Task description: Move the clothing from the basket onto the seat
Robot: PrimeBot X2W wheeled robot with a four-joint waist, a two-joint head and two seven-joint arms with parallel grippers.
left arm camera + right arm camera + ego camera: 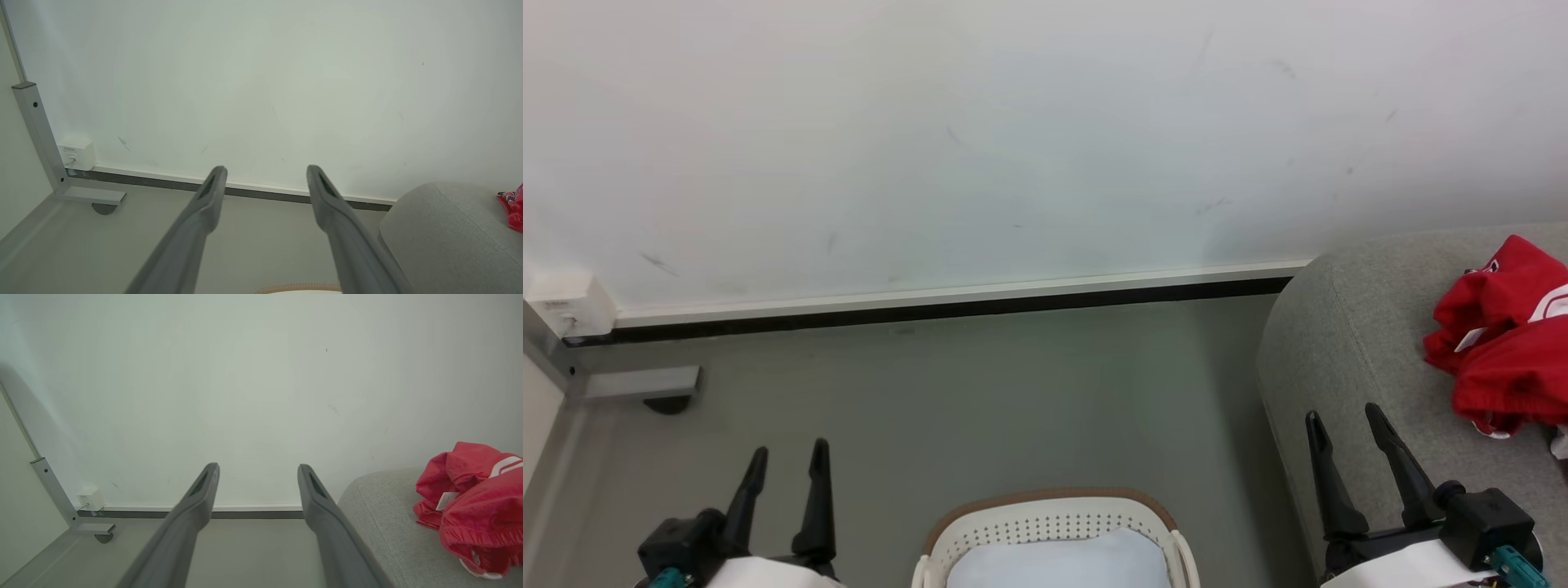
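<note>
- Left gripper (790, 449) and right gripper (1342, 414) are hanging open and empty on either side of the basket (1045, 496).
- Red clothing (1503, 343) is lying bunched on the sofa (1347, 351).
- A careless right-arm swing could be snagging the loose pile and dragging it floorward.

grey floor (931, 392): basket (1045, 496), seat (1347, 343) | seat: red clothing (1503, 343) (crumpled, white tag showing)

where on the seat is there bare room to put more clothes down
The seat is bare at its rounded left end, between its edge and the red clothing, just beyond the right gripper. Its right side is crowded by that heap.
</note>
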